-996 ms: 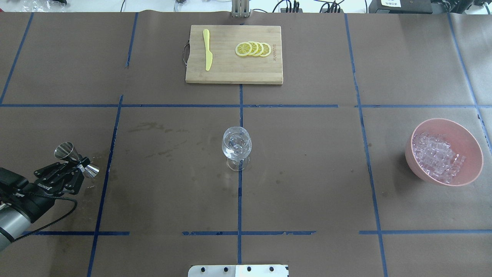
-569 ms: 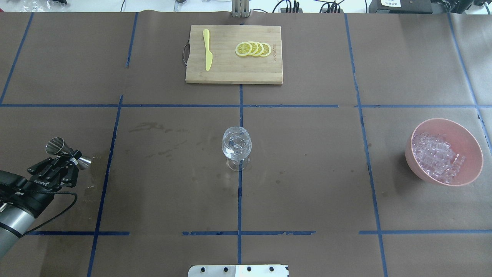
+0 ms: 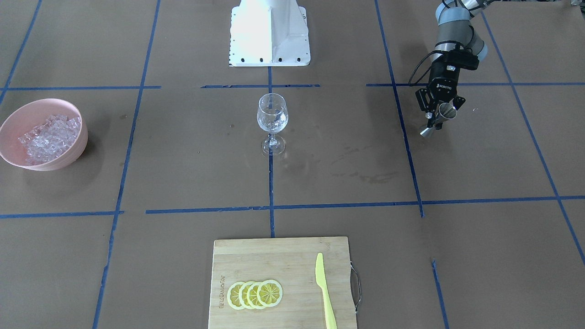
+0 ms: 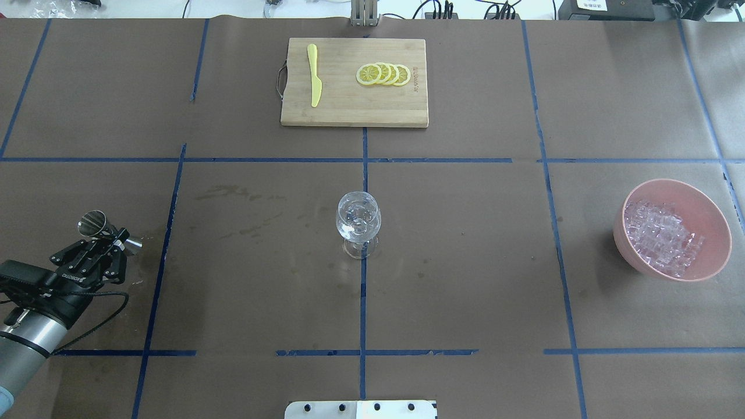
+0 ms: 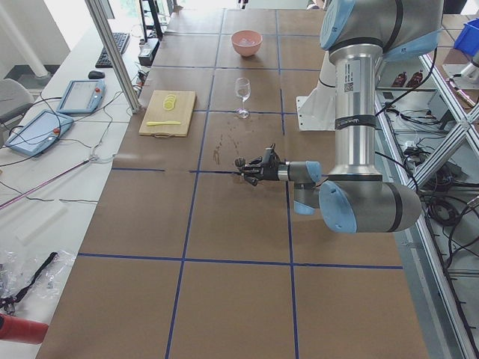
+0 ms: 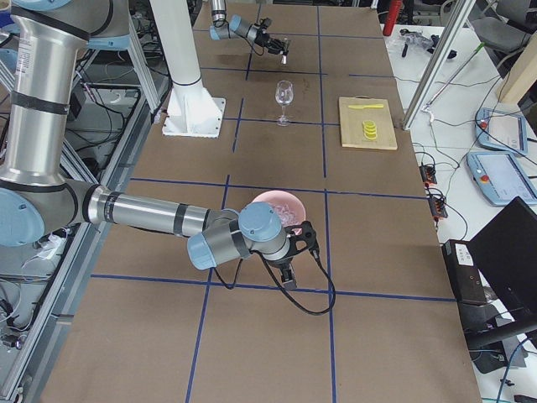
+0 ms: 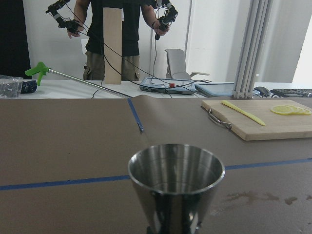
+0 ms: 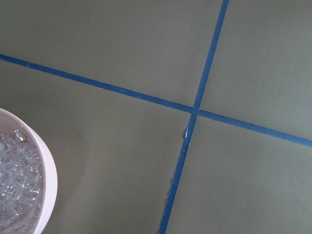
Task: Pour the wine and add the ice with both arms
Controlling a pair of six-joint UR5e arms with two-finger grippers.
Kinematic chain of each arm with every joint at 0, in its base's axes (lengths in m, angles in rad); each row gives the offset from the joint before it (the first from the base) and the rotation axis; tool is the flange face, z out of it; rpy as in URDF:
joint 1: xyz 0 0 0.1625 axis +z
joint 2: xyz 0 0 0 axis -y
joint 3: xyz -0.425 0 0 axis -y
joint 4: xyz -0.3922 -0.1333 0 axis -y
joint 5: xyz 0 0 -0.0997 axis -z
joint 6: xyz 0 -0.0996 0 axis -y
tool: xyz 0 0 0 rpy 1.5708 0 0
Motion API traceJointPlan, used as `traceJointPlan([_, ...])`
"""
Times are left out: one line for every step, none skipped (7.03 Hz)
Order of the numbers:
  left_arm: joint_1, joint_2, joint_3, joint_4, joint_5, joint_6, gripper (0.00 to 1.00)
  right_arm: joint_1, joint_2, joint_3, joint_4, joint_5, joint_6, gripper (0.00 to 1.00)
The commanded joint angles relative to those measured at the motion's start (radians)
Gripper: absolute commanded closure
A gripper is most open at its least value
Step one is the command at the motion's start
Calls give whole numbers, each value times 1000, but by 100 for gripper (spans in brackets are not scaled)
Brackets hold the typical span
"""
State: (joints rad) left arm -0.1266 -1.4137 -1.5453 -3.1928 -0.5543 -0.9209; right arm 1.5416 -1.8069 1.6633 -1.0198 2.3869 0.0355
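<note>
A metal jigger (image 4: 96, 224) is gripped at its waist by the left tool (image 4: 116, 243), whose fingers are closed on it, well apart from the wine glass (image 4: 358, 221) at the centre of the bench (image 4: 465, 279). The ice (image 4: 660, 233) is heaped in a pink bowl (image 4: 713, 221) on the robot's right side. The right tool (image 6: 289, 277) is seen only from the side, just beside that bowl, with its fingers wide open. The right arm is judged far nearer the ice.

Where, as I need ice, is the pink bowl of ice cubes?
Overhead view: the round pink bowl sits far right, well apart from the clear wine glass.
</note>
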Motion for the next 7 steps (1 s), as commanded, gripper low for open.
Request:
traceJointPlan([2, -22, 7, 4, -4, 34, 100, 0, -2, -1, 0, 0, 0, 0])
traceJointPlan([4, -25, 7, 16, -4, 36, 100, 0, -2, -2, 0, 0, 0, 0])
traceJointPlan([4, -27, 8, 28, -4, 36, 100, 0, -2, -2, 0, 0, 0, 0])
traceJointPlan([5, -27, 11, 30, -4, 36, 100, 0, -2, -2, 0, 0, 0, 0])
traceJointPlan([13, -34, 16, 30, -4, 34, 100, 0, -2, -2, 0, 0, 0, 0])
traceJointPlan([24, -39, 22, 30, -4, 34, 100, 0, -2, -2, 0, 0, 0, 0])
traceJointPlan([27, -47, 30, 30, -4, 34, 99, 0, -2, -2, 0, 0, 0, 0])
